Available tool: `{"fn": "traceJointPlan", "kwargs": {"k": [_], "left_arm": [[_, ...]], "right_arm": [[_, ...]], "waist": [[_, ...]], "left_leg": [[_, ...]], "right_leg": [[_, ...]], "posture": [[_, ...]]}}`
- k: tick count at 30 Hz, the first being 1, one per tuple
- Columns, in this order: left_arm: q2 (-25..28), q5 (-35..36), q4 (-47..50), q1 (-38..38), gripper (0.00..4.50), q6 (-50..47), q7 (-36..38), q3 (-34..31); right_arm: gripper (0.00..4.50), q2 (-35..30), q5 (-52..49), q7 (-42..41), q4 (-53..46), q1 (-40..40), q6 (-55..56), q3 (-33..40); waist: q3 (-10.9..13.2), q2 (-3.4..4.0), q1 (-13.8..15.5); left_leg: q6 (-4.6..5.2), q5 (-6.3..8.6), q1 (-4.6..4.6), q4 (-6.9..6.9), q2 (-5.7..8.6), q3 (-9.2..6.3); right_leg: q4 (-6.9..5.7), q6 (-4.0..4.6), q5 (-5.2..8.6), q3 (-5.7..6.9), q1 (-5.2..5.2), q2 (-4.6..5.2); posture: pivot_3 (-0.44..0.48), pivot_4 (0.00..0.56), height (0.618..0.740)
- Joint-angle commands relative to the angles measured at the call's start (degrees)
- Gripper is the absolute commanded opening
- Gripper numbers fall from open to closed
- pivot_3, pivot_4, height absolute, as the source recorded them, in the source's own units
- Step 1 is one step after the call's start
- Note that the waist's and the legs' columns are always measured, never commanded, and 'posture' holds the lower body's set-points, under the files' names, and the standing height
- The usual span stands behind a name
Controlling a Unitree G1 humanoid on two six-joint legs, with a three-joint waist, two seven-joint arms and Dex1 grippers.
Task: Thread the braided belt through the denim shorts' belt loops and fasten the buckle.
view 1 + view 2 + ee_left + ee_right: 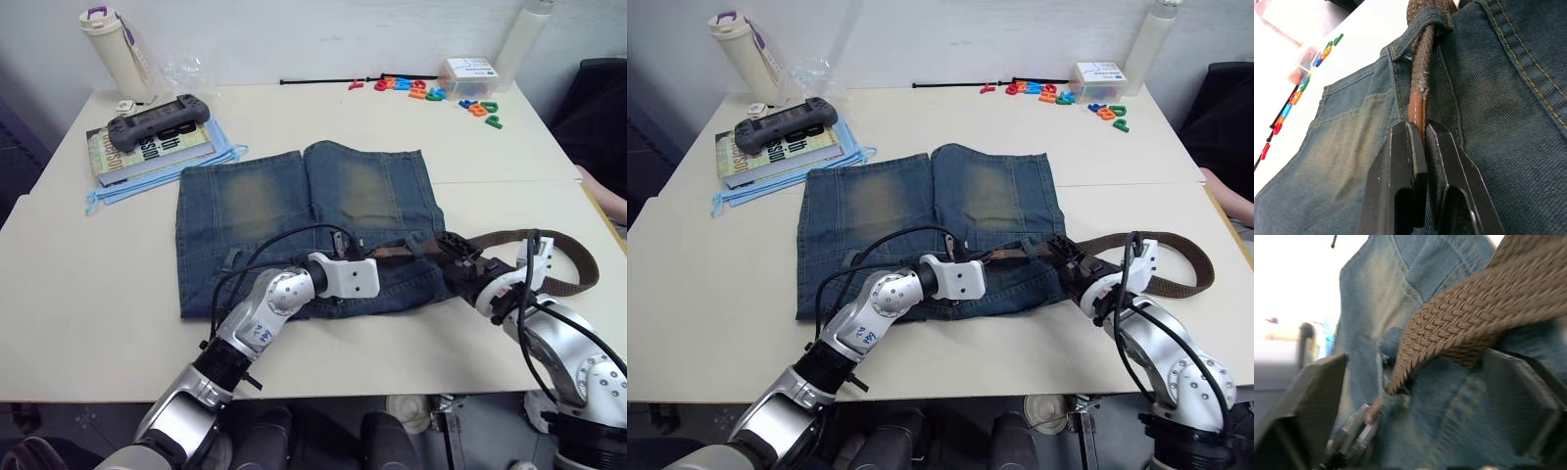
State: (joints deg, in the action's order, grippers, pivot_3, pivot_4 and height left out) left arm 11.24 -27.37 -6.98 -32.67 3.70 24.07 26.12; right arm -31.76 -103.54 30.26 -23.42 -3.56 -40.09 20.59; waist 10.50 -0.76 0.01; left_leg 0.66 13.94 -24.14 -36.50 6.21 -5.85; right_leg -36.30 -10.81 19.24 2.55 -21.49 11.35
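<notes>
The denim shorts (294, 211) lie flat on the table, waistband toward me. The braided belt (578, 266) curls on the table at the right and runs left along the waistband. In the left wrist view it passes through a belt loop (1436, 23), and my left gripper (1420, 131) is shut on its tan leather tip (1417, 105). That gripper (382, 255) sits over the middle of the waistband. At the shorts' right edge my right gripper (453, 251) stands open, with the woven strap (1474, 318) lying between its fingers (1312, 391). The buckle is hidden.
At the back left are a stack of books with a game controller (157, 122) on top, blue face masks (147, 181) and a bottle (110, 44). Coloured letters (431, 93), a small box (468, 73) and a black stick (313, 82) lie at the back. A person's arm (607, 201) shows at the right edge.
</notes>
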Motion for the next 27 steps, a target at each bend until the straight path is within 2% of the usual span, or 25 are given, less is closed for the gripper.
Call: {"fn": "traceJointPlan", "kwargs": {"k": [1,5,8,10,13,14,16,19,24,25,27], "left_arm": [[-0.3,-0.1,2.2,0.2,0.0,-0.3,0.3,0.3],[-0.7,0.2,2.0,-0.2,0.0,-0.4,0.2,0.2],[-0.8,0.3,1.8,-0.4,0.0,-0.1,0.3,0.3],[-0.9,0.3,1.8,-0.5,0.0,0.0,0.3,0.3],[-0.7,-0.2,2.3,-0.8,0.0,1.1,0.0,0.6],[-0.5,-0.6,2.5,-1.0,0.0,1.5,-0.2,0.7],[-0.1,-1.5,2.7,-1.3,0.0,2.8,-0.8,1.0],[1.0,-3.5,2.8,-1.7,0.0,5.1,-1.7,1.6],[2.1,-5.8,3.0,-2.3,0.0,7.4,-3.2,2.1],[2.4,-6.2,3.1,-2.5,0.0,7.8,-3.5,2.2],[3.2,-7.2,3.4,-2.8,0.0,9.1,-4.0,2.2]], "right_arm": [[4.44,-7.9,8.9,-8.9,-11.3,3.2,-4.0,0.0],[4.44,-15.5,22.8,-19.0,-17.3,7.3,-6.2,-4.3],[4.44,-19.8,35.3,-23.4,-18.9,8.2,-6.8,-10.5],[4.44,-20.4,40.9,-24.2,-18.4,7.9,-7.2,-13.6],[4.44,-17.6,46.0,-22.3,-14.8,6.2,-7.9,-16.1],[4.07,-16.5,47.2,-21.8,-13.9,5.6,-8.2,-16.4],[3.62,-14.5,48.9,-21.1,-12.5,4.5,-9.2,-16.4],[2.16,-11.6,50.6,-20.8,-11.0,3.1,-11.0,-16.2],[0.32,-9.2,51.1,-21.0,-11.4,1.9,-12.4,-16.7],[0.16,-8.6,51.0,-20.8,-11.5,1.8,-12.6,-16.5],[0.16,-7.7,51.0,-20.6,-11.6,1.4,-13.0,-16.4]], "waist": [[0.0,0.0,0.0],[0.0,-0.01,0.1],[0.0,-0.03,0.1],[0.0,-0.04,0.2],[0.0,-0.05,0.1],[0.0,-0.05,0.2],[0.0,-0.06,0.3],[0.0,-0.05,0.3],[0.0,-0.05,0.3],[0.0,-0.05,0.3],[0.0,-0.05,0.3]], "left_leg": [[0.01,0.01,0.0,0.0,-0.01,0.02],[0.04,0.03,0.0,-0.03,-0.02,0.04],[0.09,0.05,-0.01,-0.09,0.01,0.06],[0.1,0.06,-0.03,-0.14,0.0,0.06],[0.1,0.06,-0.03,-0.16,0.0,0.05],[0.09,0.06,-0.03,-0.18,0.0,0.05],[0.09,0.06,-0.04,-0.21,0.01,0.04],[0.09,0.06,-0.04,-0.22,0.02,0.04],[0.09,0.06,-0.04,-0.23,0.01,0.03],[0.09,0.06,-0.04,-0.23,0.01,0.03],[0.09,0.06,-0.04,-0.23,0.01,0.03]], "right_leg": [[0.01,0.0,0.0,0.0,0.0,-0.01],[0.02,0.0,0.0,0.01,0.02,-0.04],[0.01,-0.01,0.0,0.0,0.02,-0.01],[0.02,-0.01,0.0,0.0,0.02,-0.01],[0.03,-0.01,0.0,0.0,0.03,-0.01],[0.04,-0.02,0.0,0.0,0.04,-0.01],[0.09,-0.02,-0.01,0.0,0.05,0.01],[0.1,-0.02,-0.01,0.01,0.05,0.0],[0.1,-0.02,-0.01,0.01,0.05,0.0],[0.1,-0.02,-0.01,0.01,0.05,0.0],[0.1,-0.02,-0.01,0.01,0.05,-0.01]], "posture": [[0.0,0.15,0.714],[0.0,0.15,0.714],[0.0,0.15,0.714],[0.0,0.15,0.714],[0.0,0.15,0.714],[0.0,0.15,0.714],[0.0,0.15,0.714],[0.0,0.15,0.714],[0.0,0.15,0.714],[0.0,0.15,0.714],[0.0,0.15,0.714]]}}
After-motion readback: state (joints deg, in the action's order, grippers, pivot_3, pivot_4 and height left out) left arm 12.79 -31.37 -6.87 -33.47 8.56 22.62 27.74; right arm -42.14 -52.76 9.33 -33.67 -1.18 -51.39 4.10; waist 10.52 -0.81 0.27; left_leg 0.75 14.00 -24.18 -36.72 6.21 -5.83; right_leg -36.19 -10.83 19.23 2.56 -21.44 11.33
